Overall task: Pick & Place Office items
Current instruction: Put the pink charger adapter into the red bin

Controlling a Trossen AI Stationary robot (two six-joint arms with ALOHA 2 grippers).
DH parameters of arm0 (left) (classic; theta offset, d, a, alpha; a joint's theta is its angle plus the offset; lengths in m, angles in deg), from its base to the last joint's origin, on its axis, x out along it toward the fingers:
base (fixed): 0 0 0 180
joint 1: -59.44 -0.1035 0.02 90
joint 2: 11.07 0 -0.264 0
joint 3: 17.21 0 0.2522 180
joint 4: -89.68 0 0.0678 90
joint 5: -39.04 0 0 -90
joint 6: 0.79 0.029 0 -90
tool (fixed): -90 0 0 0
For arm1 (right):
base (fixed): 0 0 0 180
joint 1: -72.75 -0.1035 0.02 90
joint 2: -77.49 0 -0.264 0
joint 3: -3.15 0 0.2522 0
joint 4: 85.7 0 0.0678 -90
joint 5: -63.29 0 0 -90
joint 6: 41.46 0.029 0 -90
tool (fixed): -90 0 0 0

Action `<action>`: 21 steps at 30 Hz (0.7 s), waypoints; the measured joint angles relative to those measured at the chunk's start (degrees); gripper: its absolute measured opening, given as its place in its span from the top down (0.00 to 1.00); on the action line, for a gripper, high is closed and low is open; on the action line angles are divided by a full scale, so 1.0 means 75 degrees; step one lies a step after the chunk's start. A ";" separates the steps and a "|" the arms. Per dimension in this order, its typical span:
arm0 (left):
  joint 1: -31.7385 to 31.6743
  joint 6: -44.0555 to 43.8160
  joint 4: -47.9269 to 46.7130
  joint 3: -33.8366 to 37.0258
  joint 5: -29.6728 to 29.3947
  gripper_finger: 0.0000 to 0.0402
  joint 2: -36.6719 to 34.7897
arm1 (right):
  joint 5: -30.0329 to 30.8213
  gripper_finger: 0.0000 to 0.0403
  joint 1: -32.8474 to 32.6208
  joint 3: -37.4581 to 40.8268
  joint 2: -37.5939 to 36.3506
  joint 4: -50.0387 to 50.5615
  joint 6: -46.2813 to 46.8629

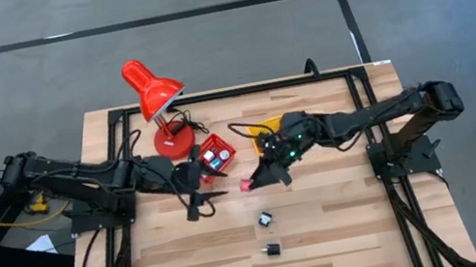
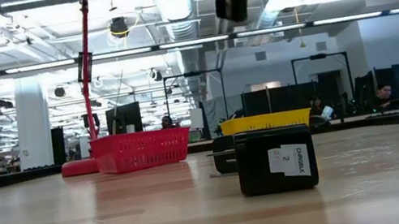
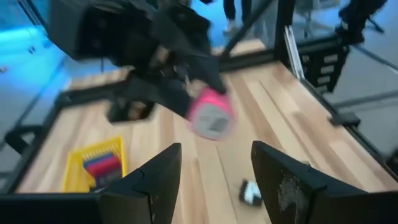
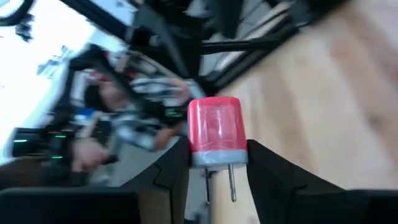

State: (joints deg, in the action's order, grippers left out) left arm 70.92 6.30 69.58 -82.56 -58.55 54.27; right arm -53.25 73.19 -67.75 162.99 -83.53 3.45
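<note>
A small red plug adapter (image 4: 214, 130) with two metal prongs hangs above the table's middle, and my right gripper (image 1: 253, 183) is shut on it. It shows pink in the left wrist view (image 3: 211, 115). My left gripper (image 1: 198, 202) stands open just left of it, pointing at it, with nothing between its fingers (image 3: 158, 180). Two black blocky items (image 1: 265, 218) (image 1: 270, 249) lie on the table nearer the front; one bears a white label (image 2: 276, 160). The yellow basket (image 3: 96, 165) holds red and blue pieces. My right gripper pinches the red adapter's two opposite sides (image 4: 194, 146) between its two fingers. The fingers come from the table's right, slanting slightly down. The adapter is lifted clear of the table, with its prongs (image 4: 231, 180) pointing back toward the wrist.
A red desk lamp (image 1: 152, 90) stands at the back left on its round base. A red mesh basket (image 1: 215, 155) sits beside the base, and a yellow basket (image 2: 266, 122) lies partly under my right arm. Bare wood (image 1: 334, 234) stretches toward the front edge.
</note>
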 joint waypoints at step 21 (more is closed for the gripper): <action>0.0038 -0.1020 0.0857 -0.0003 0.0073 0.53 0.0058 | 0.0734 0.68 -0.0407 -0.0089 0.0016 -0.2327 0.1280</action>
State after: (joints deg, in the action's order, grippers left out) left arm 71.21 -1.35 76.00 -82.58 -58.00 54.71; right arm -47.74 70.14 -68.41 163.11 -100.98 13.05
